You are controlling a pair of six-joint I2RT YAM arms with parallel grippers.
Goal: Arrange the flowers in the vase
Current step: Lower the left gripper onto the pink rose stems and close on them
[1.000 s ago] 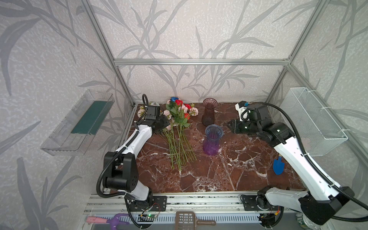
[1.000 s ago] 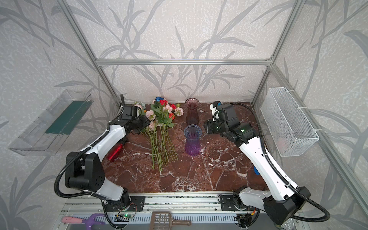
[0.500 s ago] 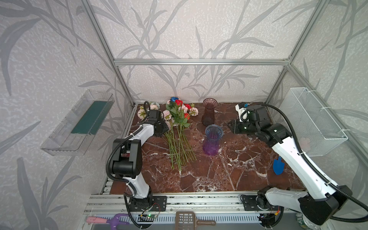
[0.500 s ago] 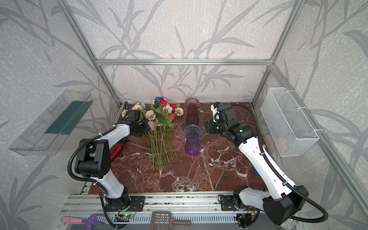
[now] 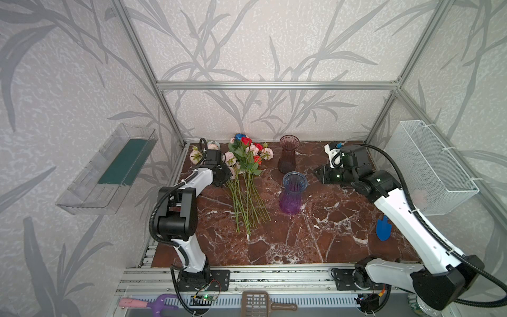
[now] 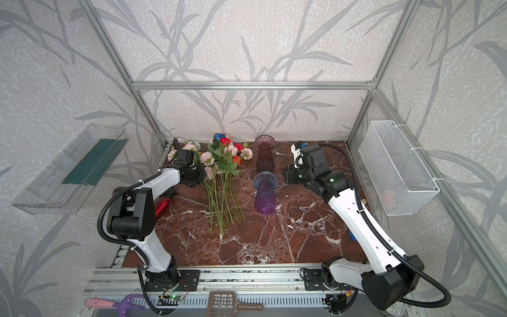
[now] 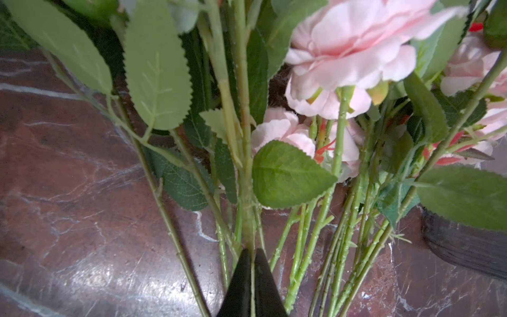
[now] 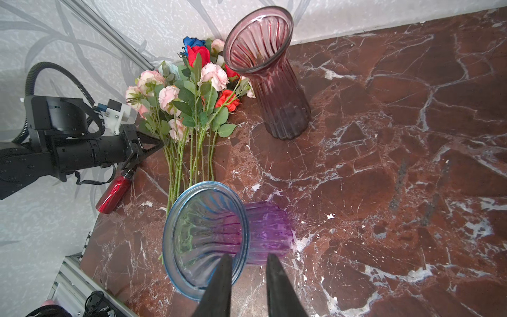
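Note:
The flowers (image 5: 247, 164) (image 6: 225, 162) (image 8: 192, 90) lie in a bunch at the back left of the marble top, blooms toward the wall, green stems fanning forward. My left gripper (image 5: 226, 175) (image 6: 204, 175) (image 7: 251, 251) is at the bunch's left side, shut on one green stem (image 7: 247, 214) just below its leaves. A blue-rimmed purple vase (image 5: 292, 195) (image 6: 264, 195) (image 8: 208, 236) stands upright mid-table. A dark pink vase (image 5: 288, 156) (image 8: 274, 82) stands behind it. My right gripper (image 5: 315, 171) (image 6: 284, 171) (image 8: 248, 263) hovers open beside the purple vase's rim, holding nothing.
A red bottle (image 6: 162, 207) (image 8: 115, 196) lies under the left arm near the table's left edge. A blue scoop (image 5: 383, 227) lies at the right edge. A wire basket (image 5: 433, 170) hangs on the right wall, a clear tray (image 5: 109, 170) on the left wall.
My left gripper has shifted in against the bunch and closed on a stem. The right gripper's fingers have narrowed slightly; that arm has hardly moved.

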